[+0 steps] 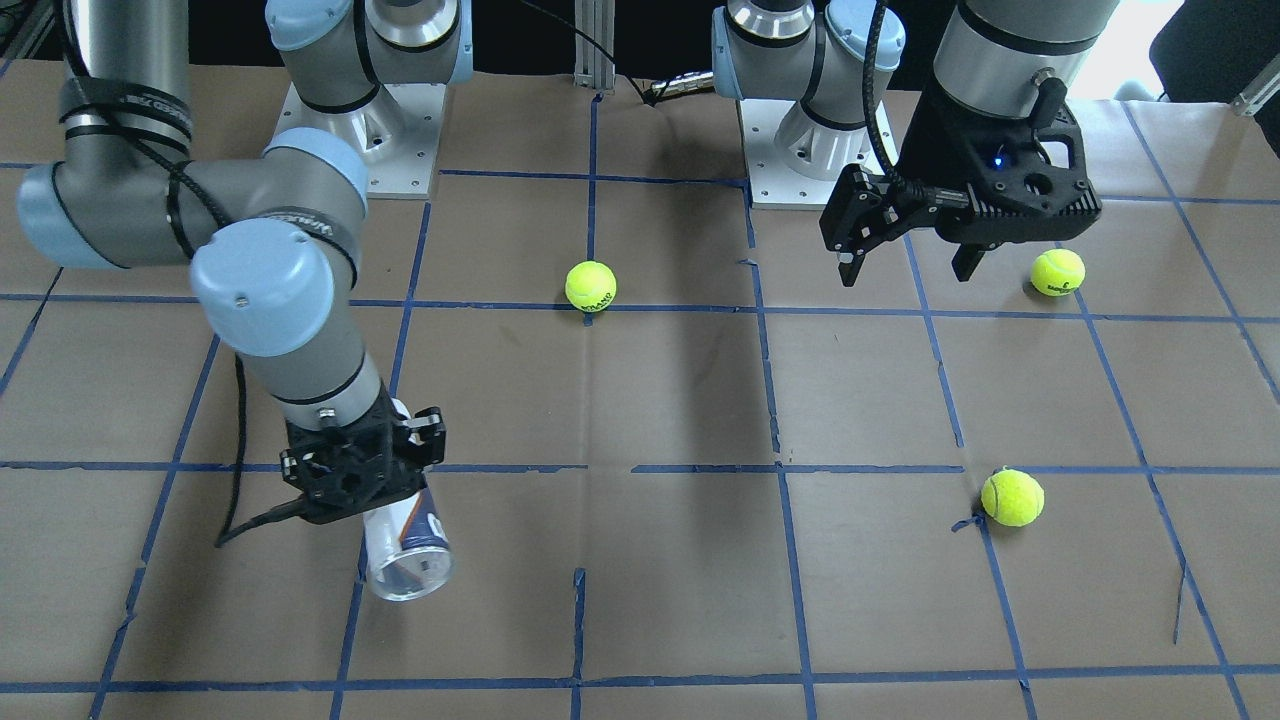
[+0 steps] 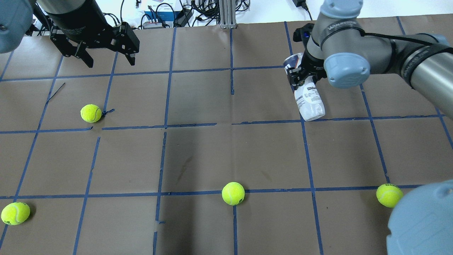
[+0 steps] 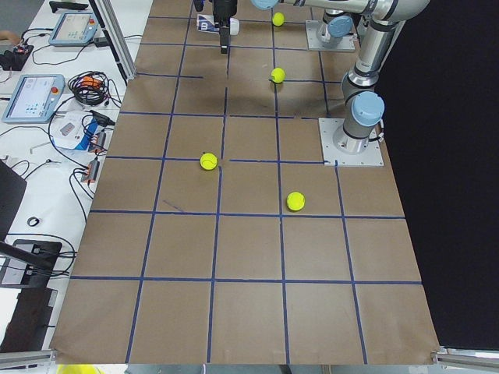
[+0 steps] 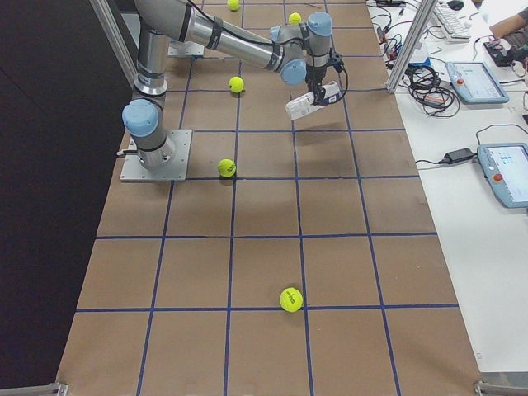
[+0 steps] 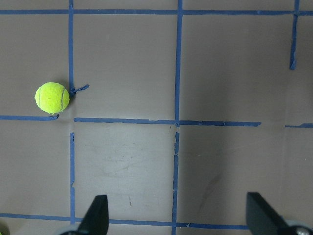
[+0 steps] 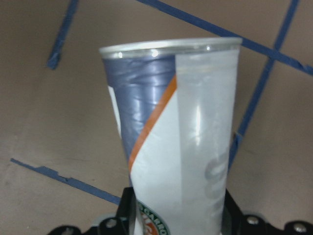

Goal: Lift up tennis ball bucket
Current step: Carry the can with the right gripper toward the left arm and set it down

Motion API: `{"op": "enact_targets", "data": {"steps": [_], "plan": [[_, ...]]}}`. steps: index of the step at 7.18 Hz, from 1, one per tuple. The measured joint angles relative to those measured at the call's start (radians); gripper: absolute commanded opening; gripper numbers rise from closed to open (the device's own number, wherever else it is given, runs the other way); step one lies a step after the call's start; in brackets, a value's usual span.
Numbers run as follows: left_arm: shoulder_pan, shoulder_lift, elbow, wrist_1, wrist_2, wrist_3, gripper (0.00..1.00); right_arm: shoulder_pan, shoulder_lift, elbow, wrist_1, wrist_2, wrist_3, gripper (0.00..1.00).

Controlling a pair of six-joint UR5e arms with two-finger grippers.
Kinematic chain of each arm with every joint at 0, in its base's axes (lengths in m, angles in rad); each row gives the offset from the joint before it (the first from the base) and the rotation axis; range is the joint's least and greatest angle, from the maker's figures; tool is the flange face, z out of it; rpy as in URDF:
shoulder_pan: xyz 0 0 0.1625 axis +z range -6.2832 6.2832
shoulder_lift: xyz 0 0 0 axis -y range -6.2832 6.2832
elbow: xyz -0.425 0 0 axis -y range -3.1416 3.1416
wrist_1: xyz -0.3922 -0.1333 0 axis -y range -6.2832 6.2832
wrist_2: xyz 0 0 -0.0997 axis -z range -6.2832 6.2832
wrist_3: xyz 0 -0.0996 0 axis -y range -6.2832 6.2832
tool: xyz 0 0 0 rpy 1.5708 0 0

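Your right gripper [image 1: 362, 478] is clamped around the tennis ball bucket [image 1: 408, 550], which hangs tilted and seemingly just clear of the table, so raise it slowly and straight to avoid slippage, with the left gripper [image 1: 907, 272] spread wide and empty.

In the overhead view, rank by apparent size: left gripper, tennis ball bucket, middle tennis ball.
1. left gripper, though raised nearer the camera
2. tennis ball bucket, partly hidden
3. middle tennis ball
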Motion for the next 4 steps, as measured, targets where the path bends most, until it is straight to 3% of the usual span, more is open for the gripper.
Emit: {"op": "enact_targets", "data": {"steps": [4], "plan": [[0.0, 0.0, 0.0, 0.0, 0.0, 0.0, 1.0, 0.114, 0.17, -0.2, -0.055, -0.014, -0.581, 0.61]]}}
